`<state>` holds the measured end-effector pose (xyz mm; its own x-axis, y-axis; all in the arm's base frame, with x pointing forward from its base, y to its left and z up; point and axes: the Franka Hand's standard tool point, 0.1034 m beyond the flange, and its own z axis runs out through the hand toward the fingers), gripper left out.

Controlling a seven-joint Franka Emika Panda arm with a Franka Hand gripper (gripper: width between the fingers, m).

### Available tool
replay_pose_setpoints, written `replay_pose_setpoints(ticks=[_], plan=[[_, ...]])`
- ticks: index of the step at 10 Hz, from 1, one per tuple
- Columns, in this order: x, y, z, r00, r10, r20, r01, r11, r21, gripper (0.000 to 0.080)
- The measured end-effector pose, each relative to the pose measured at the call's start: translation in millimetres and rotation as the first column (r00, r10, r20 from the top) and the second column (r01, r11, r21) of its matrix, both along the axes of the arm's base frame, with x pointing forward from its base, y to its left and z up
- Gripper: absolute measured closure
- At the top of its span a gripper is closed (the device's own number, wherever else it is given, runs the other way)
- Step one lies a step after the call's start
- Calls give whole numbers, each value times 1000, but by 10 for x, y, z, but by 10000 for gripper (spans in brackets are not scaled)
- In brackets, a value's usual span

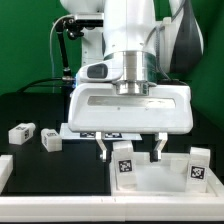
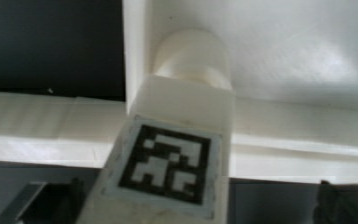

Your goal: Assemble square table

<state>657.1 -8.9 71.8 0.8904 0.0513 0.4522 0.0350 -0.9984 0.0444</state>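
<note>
Over toward the bench edge at the exterior view's left, two loose legs lie on the black top. The first loose leg [image 1: 20,130] is nearest that edge and the second loose leg [image 1: 52,141] is just beside it, both well apart from the work. Further along, the marker board [image 1: 88,132] shows under the arm.

Then comes the gripper [image 1: 130,152], pointing down at a tilt with its fingers spread wide on either side of a standing leg [image 1: 125,164]. In the wrist view that leg [image 2: 167,150] stands free, a gap showing on each side, so nothing is pinched.

The leg rises from the slab [image 1: 155,182], which lies underside up near the front edge, toward the corner at the exterior view's right. Another upright leg [image 1: 198,165] stands at the slab's far end.

I'd judge this the leg-fitting stage, about half done. Whether this leg is fully home I can't tell. The next move looks like closing squarely on it and turning without tipping it, or else fetching a loose leg.
</note>
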Motion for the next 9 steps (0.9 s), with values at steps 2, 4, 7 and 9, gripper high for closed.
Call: replay_pose_setpoints(ticks=[2,4,7,9], plan=[[-1,0,-1,1000,0,0,0,1000,0,151],[-21,-46,11,994,-1,-106,6,999,48,151],[-17,24,101,954,-1,-300,48,987,151,151],[-18,114,85,920,12,-392,60,983,171,151]])
